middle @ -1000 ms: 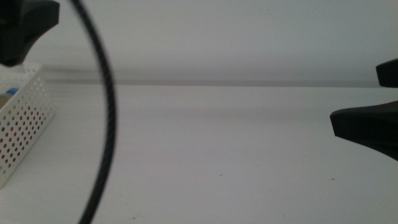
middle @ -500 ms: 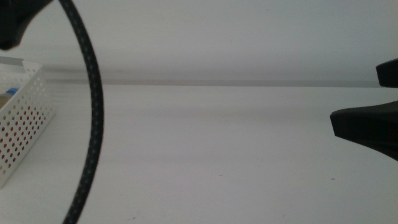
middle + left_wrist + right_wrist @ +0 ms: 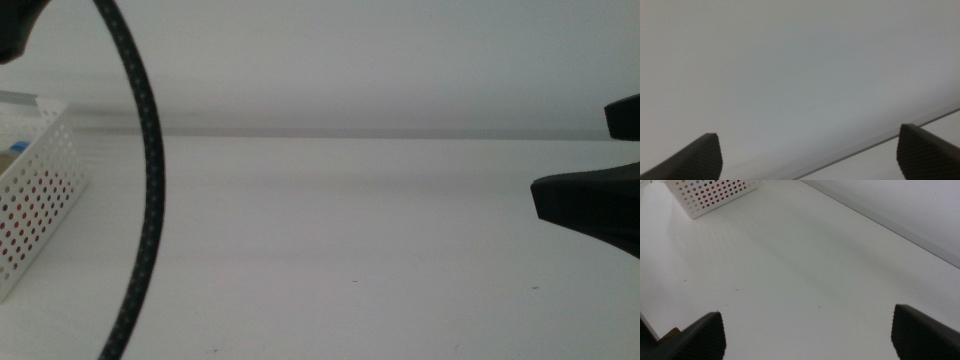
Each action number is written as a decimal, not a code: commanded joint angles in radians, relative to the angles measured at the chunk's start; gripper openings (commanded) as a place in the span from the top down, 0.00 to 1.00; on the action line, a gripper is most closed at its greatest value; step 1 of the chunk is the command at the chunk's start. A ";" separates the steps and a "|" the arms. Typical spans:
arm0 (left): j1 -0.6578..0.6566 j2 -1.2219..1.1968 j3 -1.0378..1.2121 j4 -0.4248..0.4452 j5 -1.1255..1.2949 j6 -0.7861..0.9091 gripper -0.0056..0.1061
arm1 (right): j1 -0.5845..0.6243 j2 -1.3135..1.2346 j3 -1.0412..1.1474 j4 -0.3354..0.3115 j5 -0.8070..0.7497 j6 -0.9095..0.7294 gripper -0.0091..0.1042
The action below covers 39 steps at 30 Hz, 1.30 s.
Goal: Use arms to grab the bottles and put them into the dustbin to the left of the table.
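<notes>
The white perforated dustbin [image 3: 40,195] stands at the table's left edge; it also shows in the right wrist view [image 3: 710,192]. Red and orange colours show through its holes, and a blue bit [image 3: 18,147] peeks over its rim. No bottle stands on the white table [image 3: 350,230]. My left gripper [image 3: 810,155] is open and empty, raised and facing the blank wall. Of the left arm, only a dark piece and its cable [image 3: 148,180] show in the middle view. My right gripper [image 3: 807,332] is open and empty, raised over the table's right side [image 3: 590,205].
The braided black cable hangs in an arc in front of the middle camera, near the dustbin. A grey wall runs along the table's far edge [image 3: 350,133].
The left arm's dark part at the top left has risen almost out of the middle view, and its cable has swung a little to the left. The right arm has not moved.
</notes>
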 commanded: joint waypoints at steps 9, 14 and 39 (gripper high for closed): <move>0.031 -0.014 0.104 -0.021 -0.028 -0.011 0.11 | -0.021 -0.045 0.120 -0.010 -0.161 -0.002 0.14; 0.137 -0.104 0.342 -0.204 -0.206 -0.011 0.11 | -0.134 -0.167 0.409 0.022 -0.554 -0.002 0.14; 0.501 -0.841 1.118 -0.243 -0.384 -0.011 0.11 | -0.558 -0.781 1.215 -0.077 -0.806 -0.002 0.14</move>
